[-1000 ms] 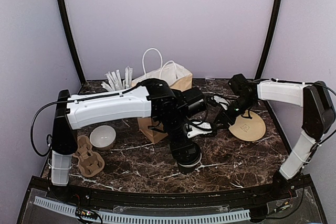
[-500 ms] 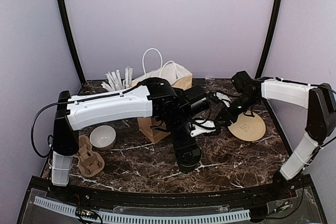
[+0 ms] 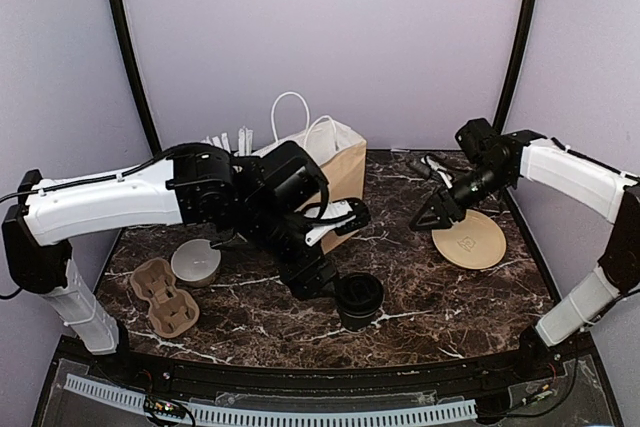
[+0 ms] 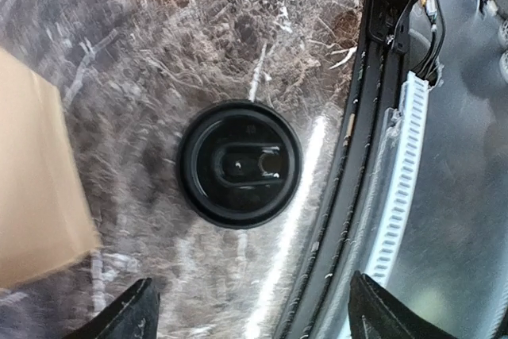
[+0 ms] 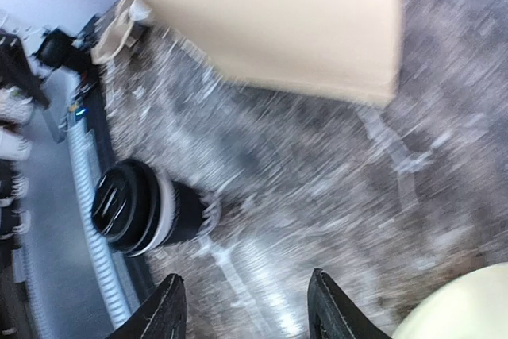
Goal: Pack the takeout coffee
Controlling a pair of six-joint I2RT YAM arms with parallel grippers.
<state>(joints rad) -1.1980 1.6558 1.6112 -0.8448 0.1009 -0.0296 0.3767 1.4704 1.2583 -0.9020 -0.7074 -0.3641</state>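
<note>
The takeout coffee (image 3: 360, 299), a small black cup with a round black lid, stands upright near the table's front edge. In the left wrist view it (image 4: 240, 163) is seen from above, in the right wrist view (image 5: 147, 208) from the side, with a white band under the lid. My left gripper (image 3: 322, 282) is open and empty just left of the cup; its jaws (image 4: 250, 315) stand wide apart, not touching it. My right gripper (image 3: 428, 215) is open and empty (image 5: 250, 307), well right of the cup. The brown paper bag (image 3: 325, 162) stands open behind.
A tan round disc (image 3: 470, 239) lies at the right, under the right arm. A white bowl (image 3: 195, 262) and a brown cup carrier (image 3: 165, 297) sit at the front left. A white cup of white sticks (image 3: 225, 152) stands left of the bag. The table's front rail (image 4: 373, 156) runs beside the cup.
My left arm has swung left and drawn its gripper off the cup, which now stands uncovered. My right gripper has risen higher above the table.
</note>
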